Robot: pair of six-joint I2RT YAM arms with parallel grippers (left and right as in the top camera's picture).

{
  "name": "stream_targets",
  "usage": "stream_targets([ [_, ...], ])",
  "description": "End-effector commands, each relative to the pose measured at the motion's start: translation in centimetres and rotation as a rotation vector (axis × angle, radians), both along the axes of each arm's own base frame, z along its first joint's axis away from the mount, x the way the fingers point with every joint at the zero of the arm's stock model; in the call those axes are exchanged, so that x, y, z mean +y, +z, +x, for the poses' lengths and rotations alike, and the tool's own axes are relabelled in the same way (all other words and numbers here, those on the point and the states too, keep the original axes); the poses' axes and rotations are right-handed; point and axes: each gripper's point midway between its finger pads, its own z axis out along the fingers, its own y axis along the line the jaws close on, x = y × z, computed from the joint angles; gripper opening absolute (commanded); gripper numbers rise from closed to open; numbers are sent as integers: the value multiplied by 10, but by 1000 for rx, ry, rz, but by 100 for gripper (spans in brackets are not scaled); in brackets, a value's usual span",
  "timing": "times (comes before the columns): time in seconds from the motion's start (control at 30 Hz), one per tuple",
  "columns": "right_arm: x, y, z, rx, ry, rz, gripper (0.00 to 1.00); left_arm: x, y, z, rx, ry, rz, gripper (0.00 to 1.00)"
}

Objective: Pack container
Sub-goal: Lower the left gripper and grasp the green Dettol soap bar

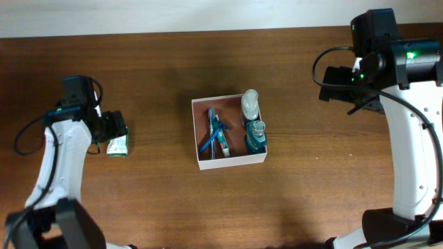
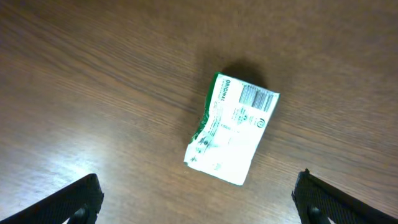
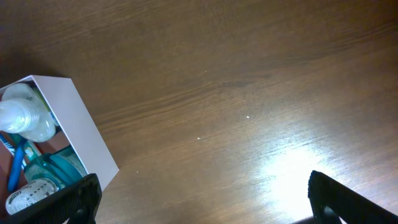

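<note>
The container [image 1: 199,133] is a square white-walled box with a reddish-brown inside at the table's middle. It holds a clear bottle [image 1: 250,103], a teal bottle [image 1: 255,137] and blue toothbrushes [image 1: 216,133]. Its white wall also shows in the right wrist view [image 3: 78,124]. A small green and white packet [image 1: 118,145] lies on the table at the left. My left gripper [image 2: 199,202] is open, just above the packet [image 2: 231,127], with nothing between its fingers. My right gripper [image 3: 202,199] is open and empty over bare table, to the right of the container.
The brown wooden table [image 1: 318,180] ends at a pale wall along the far edge. Both arm bases stand out of view beyond the near edge.
</note>
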Motion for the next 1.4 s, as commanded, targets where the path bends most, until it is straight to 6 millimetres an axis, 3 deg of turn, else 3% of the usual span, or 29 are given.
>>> stream_targets([
  [0.0, -4, 3, 1, -10, -8, -15, 98, -1, -22, 5, 50, -27, -26, 99],
  [0.13, -4, 3, 1, -10, -9, -15, 98, -17, -49, 11, 90, -121, -113, 99],
  [0.23, -4, 3, 1, -10, -9, -15, 99, -17, -63, 11, 117, -121, -122, 99],
  [0.5, -4, 3, 1, -10, -9, -15, 98, -17, -85, 10, 163, -118, -134, 99],
  [1.23, -4, 3, 1, -10, -8, -15, 98, -18, -104, 7, 149, -119, -131, 99],
  [1.37, -4, 3, 1, -10, -9, -15, 98, -18, -104, 6, 150, -119, -131, 89],
])
